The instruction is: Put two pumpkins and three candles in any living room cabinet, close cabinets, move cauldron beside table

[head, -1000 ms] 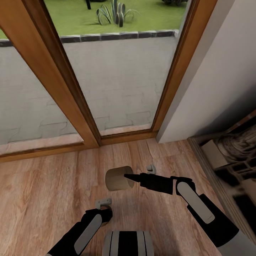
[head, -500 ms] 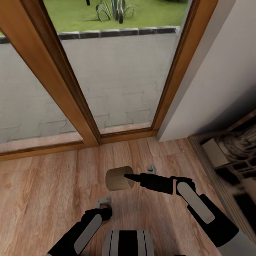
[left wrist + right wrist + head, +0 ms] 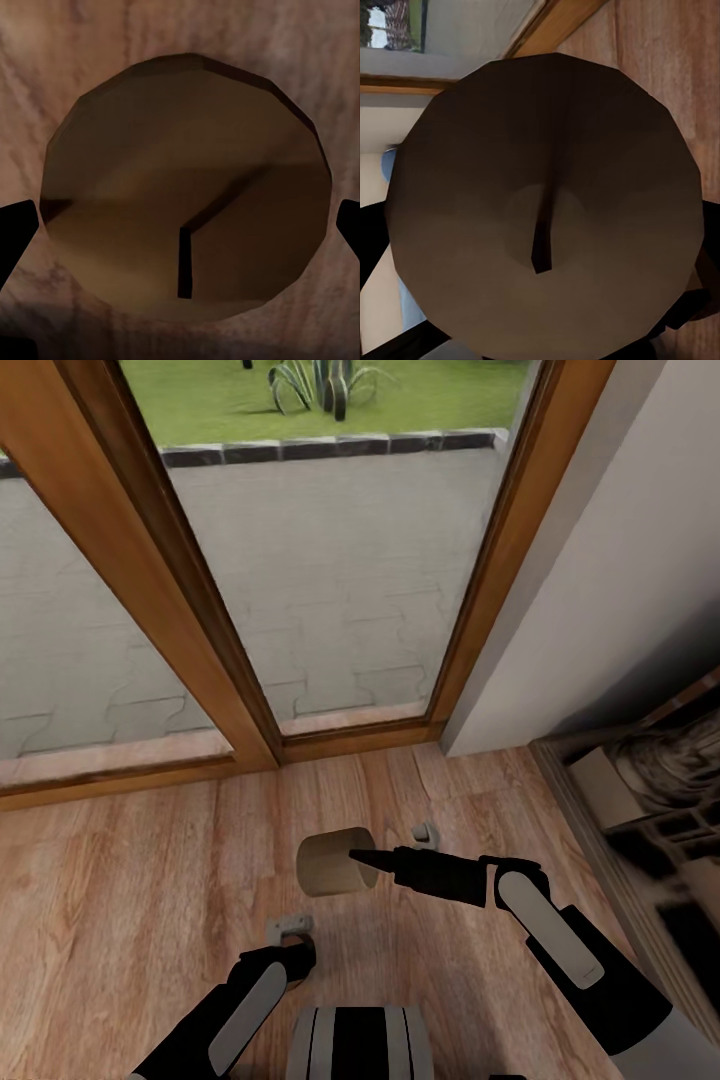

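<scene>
A short beige candle (image 3: 325,865) lies on its side above the wooden floor, with my right gripper (image 3: 358,857) shut on it. In the right wrist view that candle (image 3: 547,172) shows end-on, its wick in the middle. My left gripper (image 3: 292,958) points down at the floor near the lower edge. In the left wrist view a second candle (image 3: 187,150) sits between the two dark fingertips (image 3: 16,229), not quite touching them. The left hand hides this candle in the head view. The pumpkins and the cauldron are out of view.
Tall glass doors in a wooden frame (image 3: 240,690) stand straight ahead, with paving and grass outside. A white wall corner (image 3: 560,640) rises at the right. Below it stands a dark, wood-edged unit (image 3: 650,810) with blurred contents; I cannot tell whether it is the cabinet.
The whole picture has shifted slightly, so the camera has moved a little. Both arms and the candles keep their places.
</scene>
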Robot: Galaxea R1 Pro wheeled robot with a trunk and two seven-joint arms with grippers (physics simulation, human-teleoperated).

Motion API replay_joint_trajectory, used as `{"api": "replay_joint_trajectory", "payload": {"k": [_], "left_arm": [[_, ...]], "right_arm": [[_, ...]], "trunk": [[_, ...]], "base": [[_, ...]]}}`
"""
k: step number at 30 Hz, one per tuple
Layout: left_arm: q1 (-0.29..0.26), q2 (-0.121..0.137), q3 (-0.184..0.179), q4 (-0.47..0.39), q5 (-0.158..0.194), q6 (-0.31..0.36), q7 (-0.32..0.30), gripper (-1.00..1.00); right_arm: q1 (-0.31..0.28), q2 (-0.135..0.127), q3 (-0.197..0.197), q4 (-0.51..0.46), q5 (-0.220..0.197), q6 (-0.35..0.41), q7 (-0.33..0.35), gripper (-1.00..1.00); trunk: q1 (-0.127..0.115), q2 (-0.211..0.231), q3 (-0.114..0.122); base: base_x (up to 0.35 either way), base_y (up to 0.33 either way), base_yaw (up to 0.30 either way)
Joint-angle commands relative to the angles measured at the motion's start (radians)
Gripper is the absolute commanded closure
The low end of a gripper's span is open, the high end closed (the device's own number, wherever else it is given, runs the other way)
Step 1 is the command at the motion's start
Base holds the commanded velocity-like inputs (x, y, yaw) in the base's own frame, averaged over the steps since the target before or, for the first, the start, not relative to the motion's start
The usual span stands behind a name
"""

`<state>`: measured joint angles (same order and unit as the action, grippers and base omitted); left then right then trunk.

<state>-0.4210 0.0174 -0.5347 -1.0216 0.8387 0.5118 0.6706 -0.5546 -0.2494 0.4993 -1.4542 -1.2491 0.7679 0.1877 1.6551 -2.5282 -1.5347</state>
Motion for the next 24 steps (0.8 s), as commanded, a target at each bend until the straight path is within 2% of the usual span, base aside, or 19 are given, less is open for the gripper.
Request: {"api": "replay_joint_trajectory", "payload": {"k": [1, 18, 19, 24], "left_arm": [[-0.001, 0.001, -0.004, -0.002, 0.008, 0.001, 0.009, -1.00], [-0.001, 0.002, -0.003, -0.003, 0.008, -0.001, 0.009, -1.00], [-0.001, 0.002, -0.002, -0.004, 0.008, -0.001, 0.009, 1.00], [-0.001, 0.002, 0.007, -0.005, 0.008, 0.000, 0.009, 1.00]], "right_arm": [[-0.001, -0.001, 0.001, 0.000, 0.002, 0.002, 0.004, 1.00], [-0.001, -0.001, 0.000, 0.000, 0.002, 0.002, 0.004, 1.00], [-0.001, -0.001, 0.001, 0.000, 0.002, 0.001, 0.004, 1.00], [-0.001, -0.001, 0.001, 0.000, 0.002, 0.001, 0.004, 1.00]], "trunk": [[0.000, 0.000, -0.001], [0.000, 0.000, -0.001], [0.000, 0.000, -0.001], [0.000, 0.000, -0.001]], "base": [[0.000, 0.000, 0.000], [0.000, 0.000, 0.000], [0.000, 0.000, 0.000], [0.000, 0.000, 0.000]]}}
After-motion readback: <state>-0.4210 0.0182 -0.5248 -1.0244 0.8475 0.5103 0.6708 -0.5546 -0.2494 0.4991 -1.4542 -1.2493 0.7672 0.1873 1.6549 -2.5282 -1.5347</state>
